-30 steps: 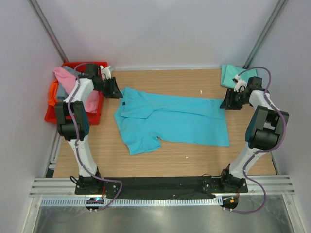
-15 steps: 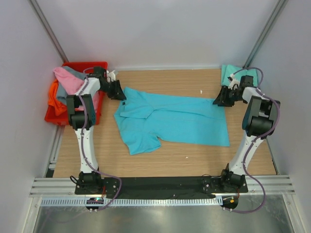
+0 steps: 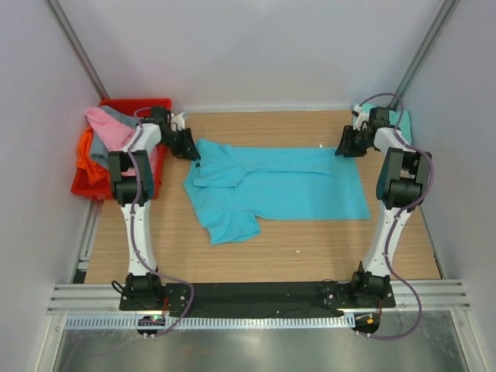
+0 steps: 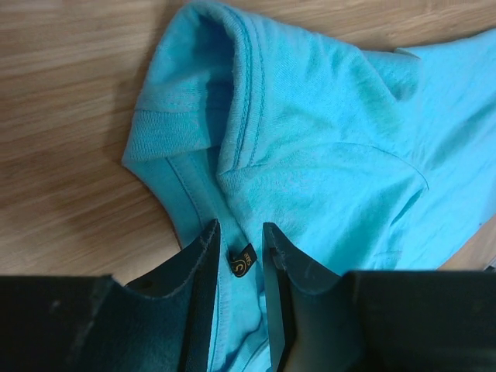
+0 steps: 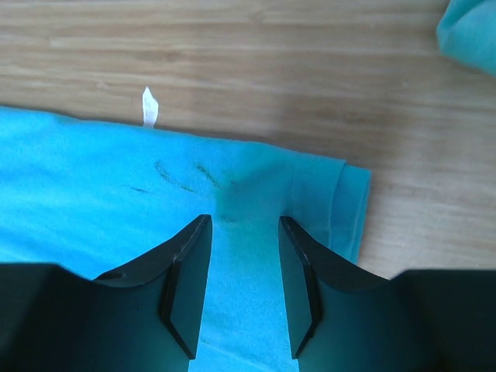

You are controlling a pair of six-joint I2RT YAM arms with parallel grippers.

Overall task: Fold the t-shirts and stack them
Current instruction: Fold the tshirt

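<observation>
A bright turquoise t-shirt (image 3: 287,186) lies spread on the wooden table, its collar to the left and its hem to the right. My left gripper (image 3: 188,147) is at the collar. In the left wrist view (image 4: 240,229) its jaws stand close together on the cloth (image 4: 310,116), with the small black size label between them. My right gripper (image 3: 343,149) is at the shirt's far right corner. In the right wrist view (image 5: 244,221) its jaws stand part open over a strip of the cloth (image 5: 93,170) near the hem. A paler mint-teal shirt (image 3: 403,120) lies behind the right arm, and its edge shows in the right wrist view (image 5: 469,31).
A red crate (image 3: 147,103) stands at the far left and holds pink (image 3: 105,124), grey (image 3: 120,115) and orange (image 3: 87,155) shirts. A small white scrap (image 5: 149,108) lies by the shirt's far edge. Grey walls close the back and both sides.
The right gripper moved toward the back of the table. The shirt's far right corner went back with the right gripper, so its far edge now runs straight and the hem sits further back.
</observation>
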